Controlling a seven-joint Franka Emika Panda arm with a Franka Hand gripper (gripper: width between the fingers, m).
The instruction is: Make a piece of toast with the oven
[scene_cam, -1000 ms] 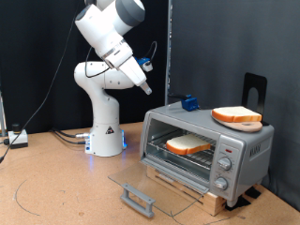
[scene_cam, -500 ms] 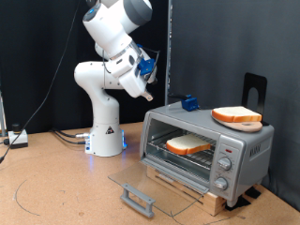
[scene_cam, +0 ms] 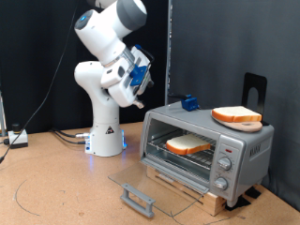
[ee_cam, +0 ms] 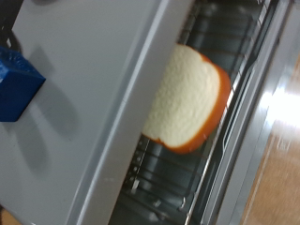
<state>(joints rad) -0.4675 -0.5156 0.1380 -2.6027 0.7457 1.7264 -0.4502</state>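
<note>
The silver toaster oven (scene_cam: pixel 246 148) stands at the exterior view's right with its glass door (scene_cam: pixel 150 181) folded down open. One slice of toast (scene_cam: pixel 190 144) lies on the wire rack inside. A second, alike slice (scene_cam: pixel 236 116) lies on the oven's roof. My gripper (scene_cam: pixel 141 89) hangs in the air up and to the left of the oven, holding nothing that shows. The wrist view looks down on the oven's roof (ee_cam: pixel 84 103) and the slice (ee_cam: pixel 187 98) on the rack (ee_cam: pixel 230 141); my fingers do not show there.
A small blue object (scene_cam: pixel 189 103) sits on the oven's roof at the back, also in the wrist view (ee_cam: pixel 17 84). Two knobs (scene_cam: pixel 225 165) are on the right panel. The door handle (scene_cam: pixel 138 199) juts forward over the table. A black stand (scene_cam: pixel 253 89) is behind the oven.
The arm has come down a little, and the wrist has turned. Both slices and the open door have not moved.
</note>
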